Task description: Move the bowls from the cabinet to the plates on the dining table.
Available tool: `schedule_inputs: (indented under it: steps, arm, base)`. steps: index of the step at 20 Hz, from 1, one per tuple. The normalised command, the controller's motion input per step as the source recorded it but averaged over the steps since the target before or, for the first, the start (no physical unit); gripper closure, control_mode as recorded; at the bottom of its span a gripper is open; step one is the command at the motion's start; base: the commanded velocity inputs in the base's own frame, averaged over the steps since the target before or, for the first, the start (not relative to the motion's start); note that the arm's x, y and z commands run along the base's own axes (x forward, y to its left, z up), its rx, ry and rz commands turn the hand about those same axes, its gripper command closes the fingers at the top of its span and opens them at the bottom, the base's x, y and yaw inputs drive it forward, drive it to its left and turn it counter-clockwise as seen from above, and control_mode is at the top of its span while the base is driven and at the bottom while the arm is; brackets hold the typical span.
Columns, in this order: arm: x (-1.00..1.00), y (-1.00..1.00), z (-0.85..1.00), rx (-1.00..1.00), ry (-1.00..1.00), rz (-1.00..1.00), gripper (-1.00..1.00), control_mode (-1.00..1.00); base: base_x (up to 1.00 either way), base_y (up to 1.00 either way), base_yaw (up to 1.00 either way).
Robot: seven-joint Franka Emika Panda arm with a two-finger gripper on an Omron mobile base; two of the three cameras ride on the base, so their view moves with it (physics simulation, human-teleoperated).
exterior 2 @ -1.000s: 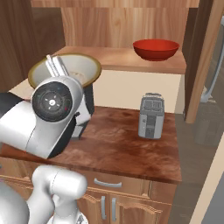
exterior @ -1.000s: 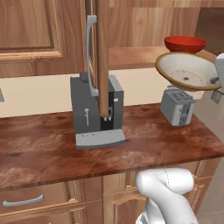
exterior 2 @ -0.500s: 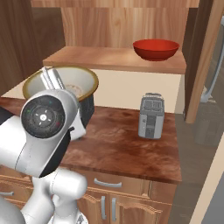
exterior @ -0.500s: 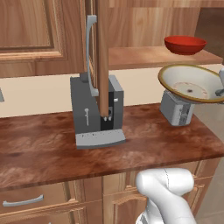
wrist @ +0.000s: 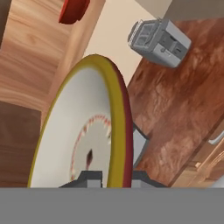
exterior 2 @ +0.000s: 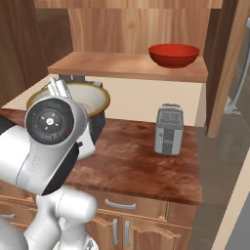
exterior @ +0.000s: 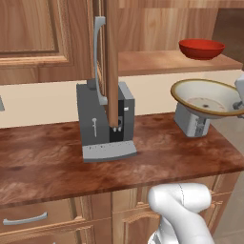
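Cream bowl (exterior: 205, 96) clamped by its rim in the tool (wrist: 114, 178), right of frame, above the counter (exterior: 57, 162).
Golden-brown rim, whitish speckled inside; red bowl (exterior: 201, 48) sits on the cabinet shelf (exterior: 157, 61), upper right.

Two rear base views sharing the toaster (exterior: 191, 123); close hand view along the bowl rim (wrist: 114, 131).

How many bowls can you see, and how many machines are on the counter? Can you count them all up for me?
Bowls: 2, a glossy red bowl on the wooden cabinet shelf, and a cream bowl with a golden-brown rim held in the robot's gripper.
Counter machines: 2, a grey toaster and a grey-and-black coffee machine.
Total: 4
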Motion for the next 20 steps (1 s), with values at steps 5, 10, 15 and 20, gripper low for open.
schedule_inputs:
  steps: [5,10,15,20]
  arm:
    - [0.00,0.00,0.00,0.00,0.02,0.00,1.00,-1.00]
    - [0.00,0.00,0.00,0.00,0.00,0.00,1.00,-1.00]
    - [0.00,0.00,0.00,0.00,0.00,0.00,1.00,-1.00]
    - [0.00,0.00,0.00,0.00,0.00,0.00,1.00,-1.00]
  base:
    - [0.00,0.00,0.00]
    - [0.00,0.00,0.00]
    - [0.00,0.00,0.00]
    - [0.00,0.00,0.00]
